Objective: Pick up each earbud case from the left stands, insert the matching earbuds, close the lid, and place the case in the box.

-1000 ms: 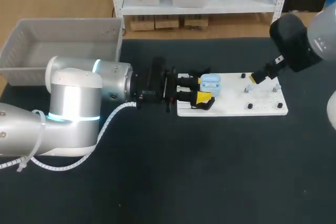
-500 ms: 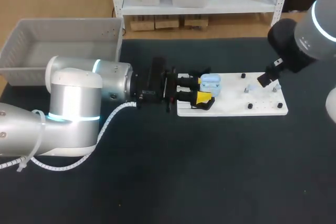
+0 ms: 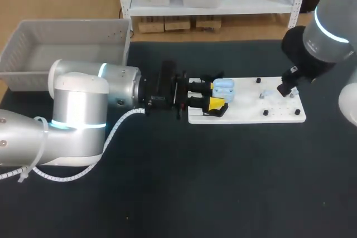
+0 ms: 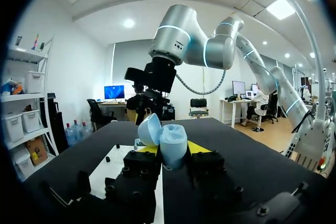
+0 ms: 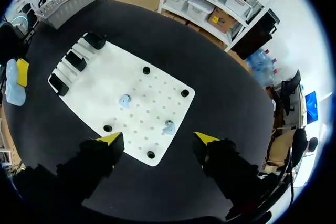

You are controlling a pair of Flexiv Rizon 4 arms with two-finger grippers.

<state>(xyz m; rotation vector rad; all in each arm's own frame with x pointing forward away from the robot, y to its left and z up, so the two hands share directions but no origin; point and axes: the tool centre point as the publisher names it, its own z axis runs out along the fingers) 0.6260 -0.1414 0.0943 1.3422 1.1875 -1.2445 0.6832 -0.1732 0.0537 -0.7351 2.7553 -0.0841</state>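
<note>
The light blue earbud case (image 3: 223,88) (image 4: 172,145) is held by the left jaws, over the left end of the white board (image 3: 245,114) and well apart from the grey box (image 3: 72,24) at the far left of the black tabletop (image 3: 223,182). In the left wrist view the case is seen standing upright: its long axis is about vertical and its open mouth is turned upward. The lid (image 4: 148,128) is swung open and leans away beside the body. The left jaws are set narrow. A yellow fingertip (image 4: 197,147) is pressed against the case on each side, so the case is gripped from two sides. The left arm (image 3: 111,90) lies about level, pointing along the tabletop toward the board.

The right jaws are spread wide and nothing is held between them. Their yellow fingertips (image 5: 108,139) are seen well apart in the right wrist view, above the edge of the board (image 5: 115,77). Two small light blue earbuds (image 5: 124,99) (image 5: 168,127) are set on the board ahead of these jaws, apart from each other, with small black pegs (image 5: 146,70) around them. Three black stands (image 5: 76,60) are placed in a row along the board's far end, near the held case. In the head view the right arm (image 3: 312,48) comes in from the upper right, and its end is over the right end of the board.
</note>
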